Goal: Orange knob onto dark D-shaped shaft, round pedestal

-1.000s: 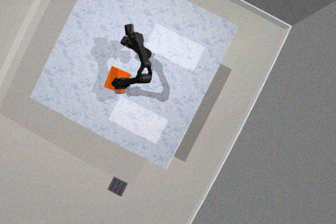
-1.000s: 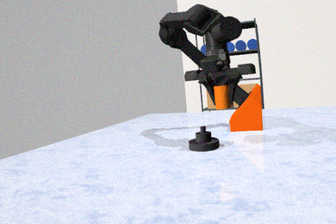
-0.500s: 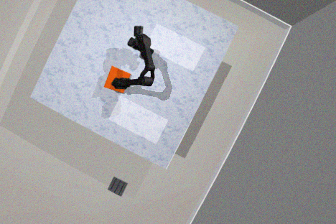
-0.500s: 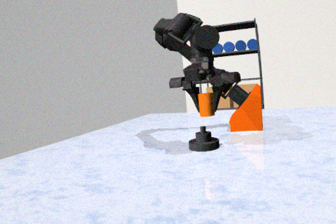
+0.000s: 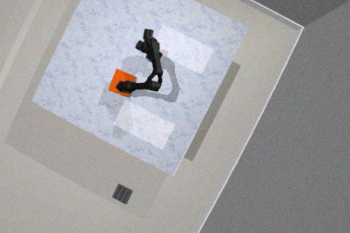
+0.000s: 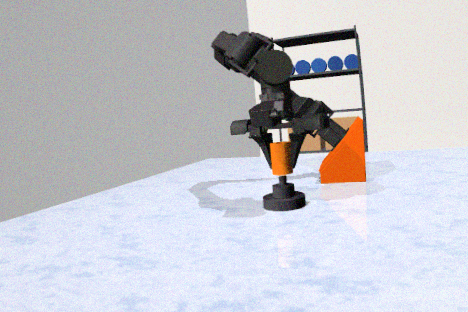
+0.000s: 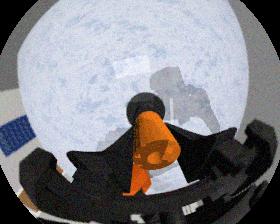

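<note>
The orange knob [image 6: 281,158] [image 7: 157,134] is upright between the fingers of my gripper [image 6: 282,164], which is shut on it. The round dark pedestal [image 6: 284,202] [image 7: 135,106] stands on the table directly below. In the exterior view the knob's lower end is at about the tip of the dark shaft [image 6: 283,179], with most of the shaft showing under it; whether they touch cannot be told. In the wrist view the knob's far end overlaps the pedestal and hides the shaft. The flat sides cannot be seen. In the top view the arm hides knob and pedestal.
The arm's orange base block [image 5: 114,78] [image 6: 350,166] [image 7: 138,181] stands on the marbled table [image 5: 108,7] [image 6: 150,250], behind and right of the pedestal in the exterior view. A shelf rack [image 6: 363,105] with blue round things [image 6: 319,65] is in the background.
</note>
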### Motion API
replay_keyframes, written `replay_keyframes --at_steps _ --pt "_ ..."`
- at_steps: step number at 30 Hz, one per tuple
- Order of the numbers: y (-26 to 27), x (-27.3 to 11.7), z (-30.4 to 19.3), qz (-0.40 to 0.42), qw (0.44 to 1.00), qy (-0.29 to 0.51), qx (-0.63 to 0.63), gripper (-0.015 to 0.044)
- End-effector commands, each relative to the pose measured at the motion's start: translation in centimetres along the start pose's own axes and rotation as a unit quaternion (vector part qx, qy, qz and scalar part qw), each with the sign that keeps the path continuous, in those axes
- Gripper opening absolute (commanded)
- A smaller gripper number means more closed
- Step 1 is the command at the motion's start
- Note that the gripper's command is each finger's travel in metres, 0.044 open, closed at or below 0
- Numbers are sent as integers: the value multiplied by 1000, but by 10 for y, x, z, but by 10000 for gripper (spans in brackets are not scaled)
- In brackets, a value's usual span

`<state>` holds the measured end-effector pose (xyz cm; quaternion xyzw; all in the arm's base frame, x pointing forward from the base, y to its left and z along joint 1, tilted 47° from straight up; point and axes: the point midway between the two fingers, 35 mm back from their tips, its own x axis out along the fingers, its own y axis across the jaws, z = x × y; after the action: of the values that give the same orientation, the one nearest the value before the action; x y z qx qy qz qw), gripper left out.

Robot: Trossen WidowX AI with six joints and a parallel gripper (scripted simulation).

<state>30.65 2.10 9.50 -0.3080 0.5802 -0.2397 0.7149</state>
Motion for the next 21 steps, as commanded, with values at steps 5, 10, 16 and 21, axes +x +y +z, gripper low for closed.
replay_keyframes --at_steps 5,10,16,21 --pt "-1 2 1 -2 1000 -2 0 0" --pt "-1 1 3 -2 1000 -2 0 0" --pt "-1 4 2 -2 1000 -2 0 0" --pt "-1 6 1 -2 1000 -2 0 0"
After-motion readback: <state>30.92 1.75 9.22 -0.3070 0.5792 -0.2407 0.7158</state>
